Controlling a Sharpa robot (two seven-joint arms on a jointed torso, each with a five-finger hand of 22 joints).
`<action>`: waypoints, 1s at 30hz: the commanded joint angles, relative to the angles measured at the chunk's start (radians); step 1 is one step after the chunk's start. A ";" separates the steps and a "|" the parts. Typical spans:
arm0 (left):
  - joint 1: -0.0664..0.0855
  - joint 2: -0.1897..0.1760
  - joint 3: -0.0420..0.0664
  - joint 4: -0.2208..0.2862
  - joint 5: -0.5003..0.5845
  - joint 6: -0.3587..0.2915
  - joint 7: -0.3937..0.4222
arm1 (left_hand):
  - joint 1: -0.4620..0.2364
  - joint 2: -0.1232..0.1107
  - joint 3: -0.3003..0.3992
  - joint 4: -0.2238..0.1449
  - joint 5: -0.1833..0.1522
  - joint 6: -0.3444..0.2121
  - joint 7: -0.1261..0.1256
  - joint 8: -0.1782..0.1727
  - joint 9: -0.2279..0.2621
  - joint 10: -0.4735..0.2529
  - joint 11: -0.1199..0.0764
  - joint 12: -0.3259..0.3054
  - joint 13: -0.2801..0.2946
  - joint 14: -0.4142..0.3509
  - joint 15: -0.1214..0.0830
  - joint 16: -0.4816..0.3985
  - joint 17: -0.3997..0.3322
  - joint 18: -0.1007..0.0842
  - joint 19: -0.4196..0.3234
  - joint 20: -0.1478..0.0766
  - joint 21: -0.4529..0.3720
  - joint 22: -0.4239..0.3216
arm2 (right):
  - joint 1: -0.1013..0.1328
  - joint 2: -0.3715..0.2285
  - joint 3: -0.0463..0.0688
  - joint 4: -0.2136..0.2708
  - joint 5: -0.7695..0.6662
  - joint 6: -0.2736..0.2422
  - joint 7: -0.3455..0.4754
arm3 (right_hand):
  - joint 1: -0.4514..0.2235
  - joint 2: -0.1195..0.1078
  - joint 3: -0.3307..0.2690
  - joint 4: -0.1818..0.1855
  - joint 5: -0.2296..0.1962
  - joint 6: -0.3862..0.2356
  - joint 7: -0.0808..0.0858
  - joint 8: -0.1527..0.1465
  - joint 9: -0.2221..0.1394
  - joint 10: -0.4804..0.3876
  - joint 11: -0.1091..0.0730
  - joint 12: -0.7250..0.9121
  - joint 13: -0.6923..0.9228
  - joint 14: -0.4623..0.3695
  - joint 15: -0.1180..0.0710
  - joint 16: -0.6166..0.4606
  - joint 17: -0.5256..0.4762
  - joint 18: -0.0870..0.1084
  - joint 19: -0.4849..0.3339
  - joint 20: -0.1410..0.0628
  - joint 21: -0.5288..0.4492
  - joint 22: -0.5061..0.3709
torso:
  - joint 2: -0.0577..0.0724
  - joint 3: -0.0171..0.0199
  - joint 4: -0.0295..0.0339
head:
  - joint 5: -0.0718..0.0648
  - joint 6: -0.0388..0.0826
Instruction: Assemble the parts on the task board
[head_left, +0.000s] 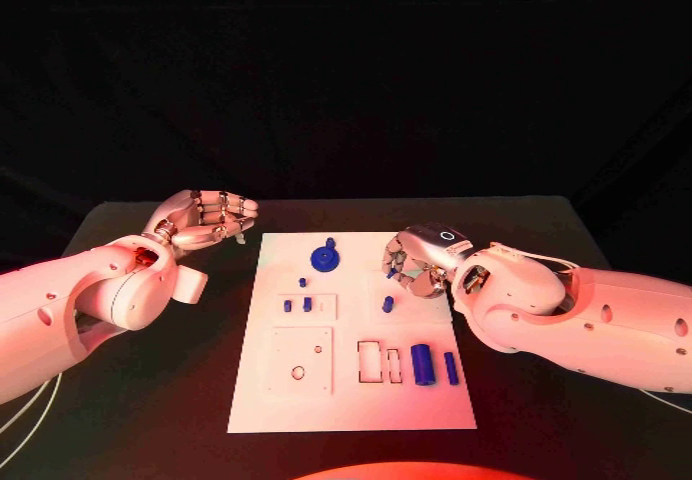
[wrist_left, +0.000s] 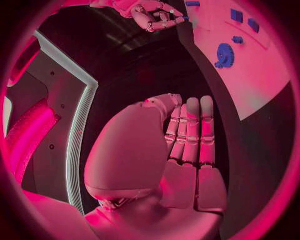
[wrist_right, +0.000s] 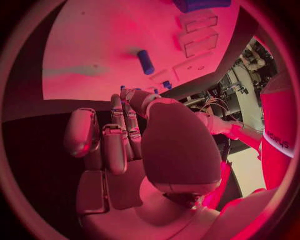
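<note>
I keep my right hand (head_left: 418, 265) at the right edge of the task board (head_left: 353, 400), fingers curled; whether it pinches a blue part I cannot tell. My left hand (head_left: 202, 220) waits over the desk (head_left: 173, 400), curled, holding nothing. Parts lie on the board; I judge the next move needs a careful placing.

A white task board (head_left: 433, 400) carrying small blue parts (head_left: 421, 364) lies on a black table (head_left: 562, 440), flanked by white arms with silver hands.
</note>
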 joint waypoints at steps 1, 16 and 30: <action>0.001 0.004 0.001 0.000 -0.002 0.020 0.016 | -0.010 -0.004 0.001 -0.005 0.000 0.007 0.003 0.005 -0.001 -0.006 -0.002 -0.005 -0.001 -0.004 0.000 -0.004 -0.001 0.015 -0.006 0.001 -0.006 -0.001 | -0.002 0.010 0.001 0.025 0.028 -0.052 0.028 | -0.009 -0.002 0.002 -0.008 0.001 0.004 0.000 0.003 0.001 0.081 -0.075 -0.003 0.001 0.049 -0.006 0.004 -0.003 -0.013 0.007 0.001 0.001 0.054 | -0.001 -0.0014 0.0002 | 0.009 -0.002; 0.001 0.014 0.001 -0.006 0.005 0.020 0.013 | -0.014 -0.004 0.001 -0.008 0.000 0.007 0.004 0.005 -0.003 -0.008 -0.001 -0.007 -0.004 -0.005 0.002 -0.005 -0.003 0.015 -0.007 0.002 -0.007 -0.002 | -0.041 0.129 -0.001 0.059 0.078 -0.017 0.053 | -0.010 0.000 0.006 -0.013 -0.004 0.001 0.001 0.001 0.002 0.081 -0.074 -0.008 0.001 0.048 -0.006 0.001 -0.008 -0.011 0.004 0.001 -0.008 0.051 | -0.007 -0.0091 0.0058 | 0.086 -0.020; 0.004 0.021 0.000 -0.010 0.009 0.015 0.008 | -0.019 -0.005 0.001 -0.011 -0.001 0.003 0.005 0.003 -0.006 -0.013 0.001 -0.009 -0.007 -0.005 0.003 -0.007 -0.004 0.015 -0.008 0.003 -0.008 -0.002 | -0.100 0.199 -0.010 0.012 0.110 0.007 0.075 | -0.010 0.001 0.008 -0.015 -0.004 0.000 0.002 0.000 0.002 0.081 -0.074 -0.009 0.001 0.047 -0.006 0.000 -0.011 -0.010 0.002 0.001 -0.014 0.049 | -0.009 -0.0125 0.0054 | 0.132 -0.047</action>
